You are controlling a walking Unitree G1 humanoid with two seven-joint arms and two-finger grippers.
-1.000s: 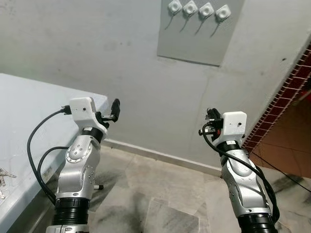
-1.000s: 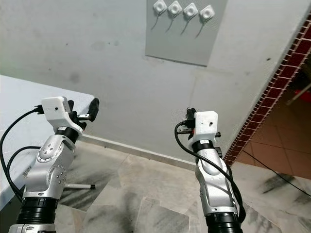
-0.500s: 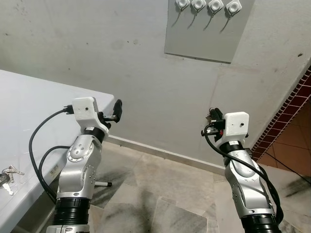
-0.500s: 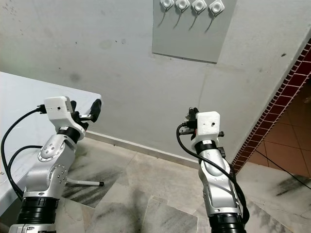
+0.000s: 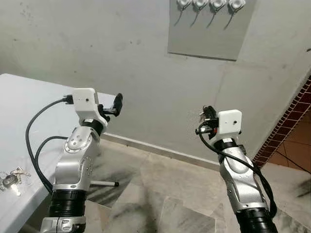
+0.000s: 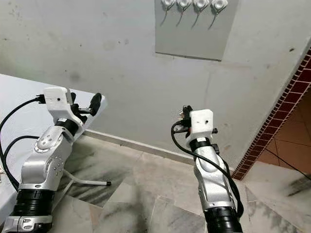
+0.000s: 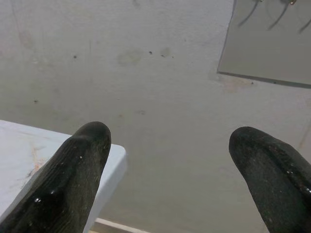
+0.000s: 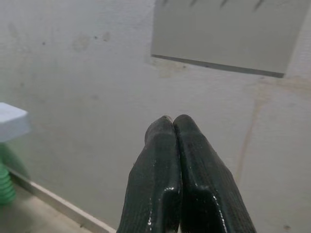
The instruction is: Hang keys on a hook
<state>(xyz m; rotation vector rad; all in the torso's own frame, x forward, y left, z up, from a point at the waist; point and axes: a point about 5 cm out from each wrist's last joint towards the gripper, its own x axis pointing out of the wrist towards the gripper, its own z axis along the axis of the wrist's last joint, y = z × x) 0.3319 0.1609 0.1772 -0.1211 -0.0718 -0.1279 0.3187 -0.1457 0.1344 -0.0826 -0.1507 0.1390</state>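
Several silvery keys (image 5: 10, 177), seemingly bunched

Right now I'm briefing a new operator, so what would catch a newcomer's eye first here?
Two silver arms raised toward a grey wall: the left gripper has its fingers wide apart, and the right gripper has its fingers pressed together. High on the wall, a grey panel carries a row of white hooks. The keys lie on the white table at the robot's left.
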